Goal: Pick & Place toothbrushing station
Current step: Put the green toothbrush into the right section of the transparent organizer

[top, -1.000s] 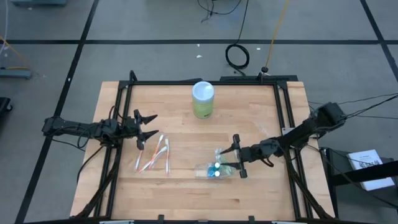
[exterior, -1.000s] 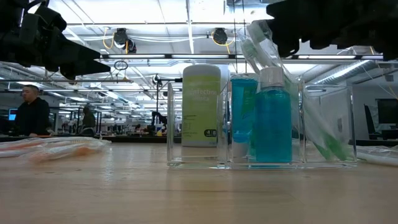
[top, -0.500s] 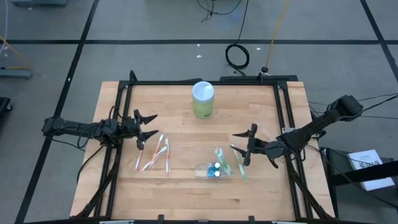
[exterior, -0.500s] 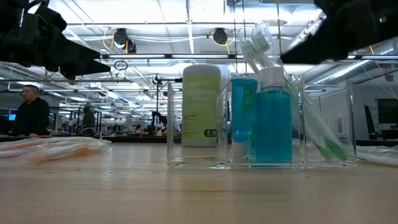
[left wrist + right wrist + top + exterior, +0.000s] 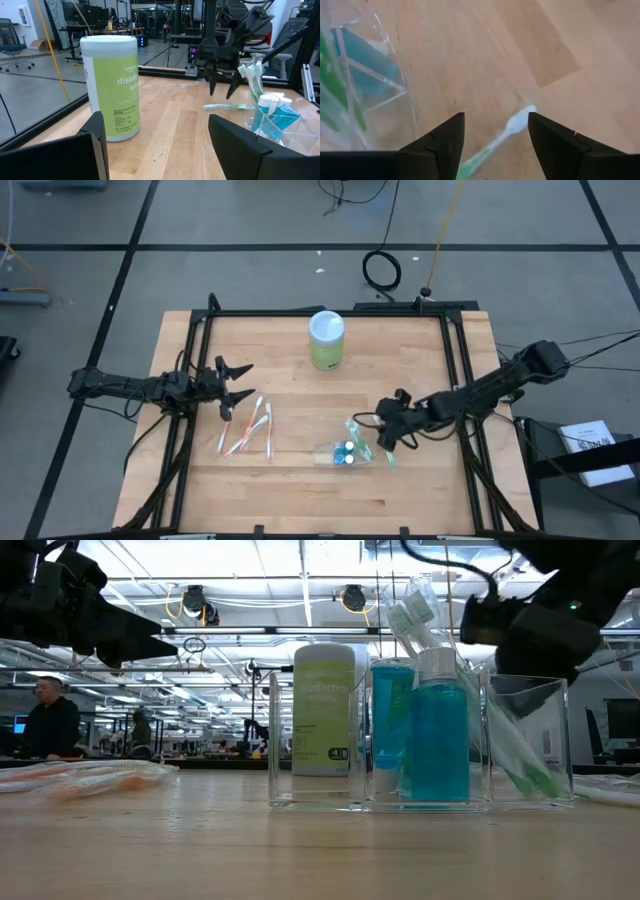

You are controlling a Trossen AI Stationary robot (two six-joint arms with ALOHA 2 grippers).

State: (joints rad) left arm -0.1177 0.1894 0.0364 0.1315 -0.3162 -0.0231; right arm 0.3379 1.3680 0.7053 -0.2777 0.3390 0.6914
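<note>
Right claw (image 5: pixel 385 436) spread, now lowered over loose toothbrush (image 5: pixel 495 142) beside organizer (image 5: pixel 345 453).

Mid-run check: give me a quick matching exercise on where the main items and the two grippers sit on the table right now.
Things:
1. Green cylindrical wipes canister
2. Clear acrylic organizer holding blue bottles
3. Loose orange-and-white toothbrushes
4. Green-and-white toothbrush lying on the wood

Places:
A. Near the left gripper, which is open
B. Between the open fingers of the right gripper
C. Far edge of the table, middle
D. Near side, beside the right gripper

Pairs: 1-C, 2-D, 3-A, 4-B
</note>
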